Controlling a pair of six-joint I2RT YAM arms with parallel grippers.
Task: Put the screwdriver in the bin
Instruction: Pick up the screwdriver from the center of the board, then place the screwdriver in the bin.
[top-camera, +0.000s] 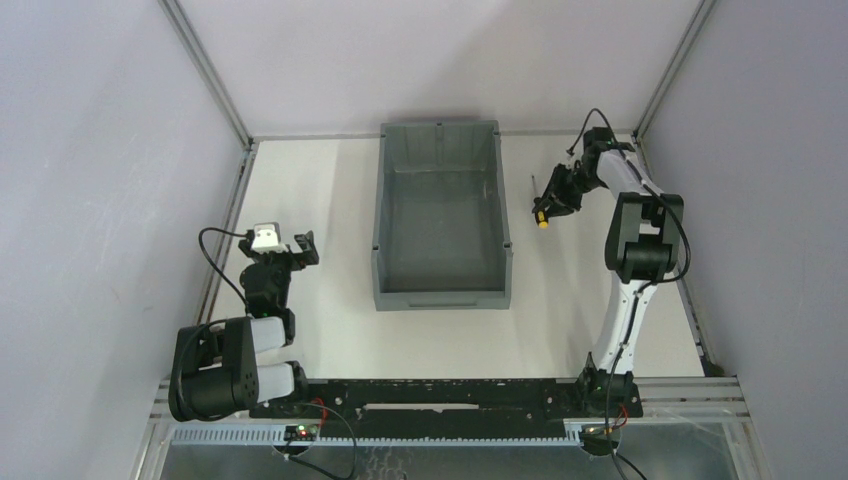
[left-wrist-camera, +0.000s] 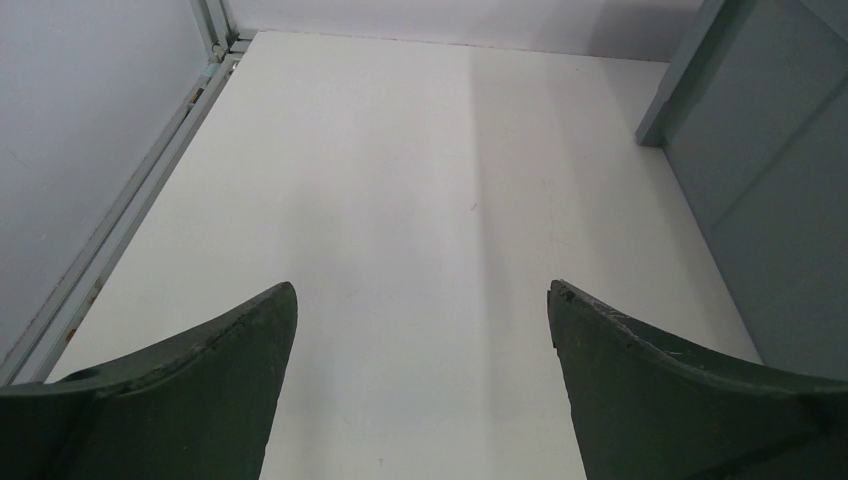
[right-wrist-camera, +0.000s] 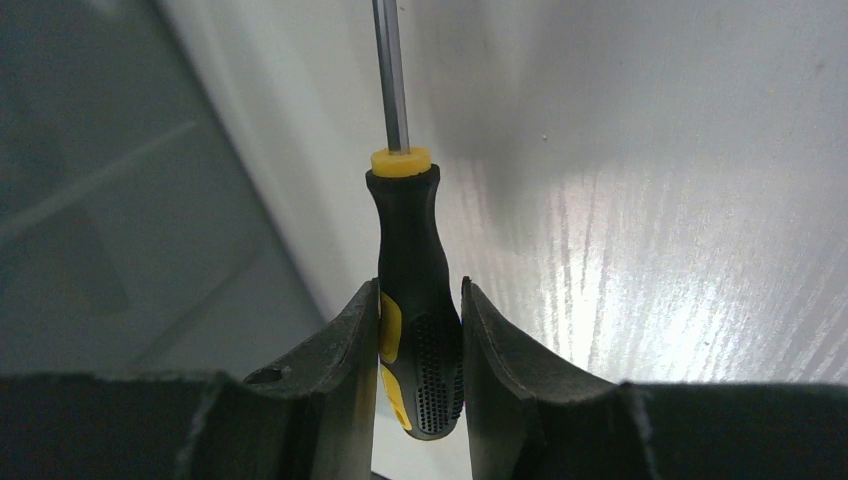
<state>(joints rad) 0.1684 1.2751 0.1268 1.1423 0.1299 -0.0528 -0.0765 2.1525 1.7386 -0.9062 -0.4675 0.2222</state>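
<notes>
The right gripper (right-wrist-camera: 420, 300) is clamped narrow on the black-and-yellow handle of the screwdriver (right-wrist-camera: 412, 250), whose shaft points toward 12 o'clock in the wrist view. Seen from overhead, the tool sits outside the bin (top-camera: 378, 225), just off its 3 o'clock wall. The bin's interior shows grey floor, though the corners are dim and perhaps not fully readable. At the bin's 9 o'clock, the left gripper (left-wrist-camera: 420, 295) is spread wide over the white table (left-wrist-camera: 400, 150) and holds nothing.

a white counter (top-camera: 330, 200) fills the view. pale walls (top-camera: 90, 150) rise around the counter, with metal rails (top-camera: 236, 195) along its edges.
</notes>
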